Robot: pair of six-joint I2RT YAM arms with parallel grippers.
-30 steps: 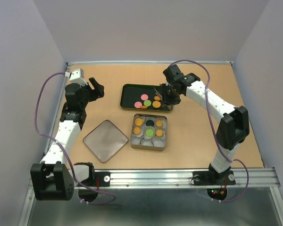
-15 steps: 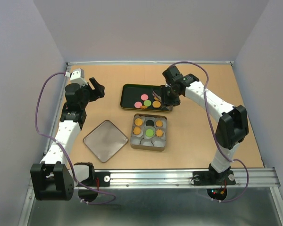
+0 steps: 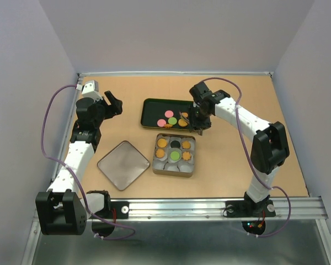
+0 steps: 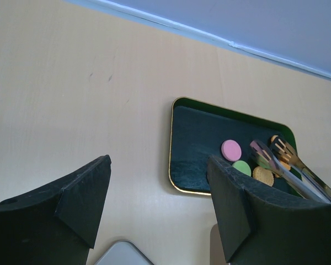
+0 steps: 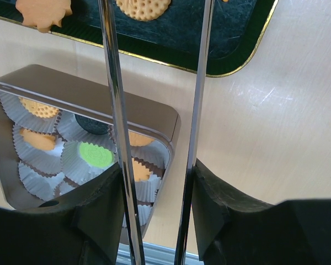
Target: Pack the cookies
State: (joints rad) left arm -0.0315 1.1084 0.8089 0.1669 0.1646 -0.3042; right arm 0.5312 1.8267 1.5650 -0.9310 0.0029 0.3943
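Observation:
Loose cookies point(image 3: 170, 115) in pink, green and orange lie at the right end of a dark green tray point(image 3: 151, 113). A square tin point(image 3: 174, 173) in front of it holds white paper cups, several with orange, green and black cookies point(image 5: 95, 155). My right gripper point(image 3: 199, 117) is part open, holding metal tongs point(image 5: 113, 110), whose two arms stand apart; their tips hang over the tray's cookies point(image 4: 231, 150). My left gripper point(image 3: 115, 104) is open and empty, raised left of the tray.
The tin's grey lid point(image 3: 123, 164) lies flat on the table left of the tin. The tray's right rim point(image 5: 231, 49) and the tin's far wall point(image 5: 127, 110) lie just below the tongs. Walls enclose the table on three sides.
My right gripper with the tongs has shifted a little left and nearer, over the tray's right end. The left arm has not moved.

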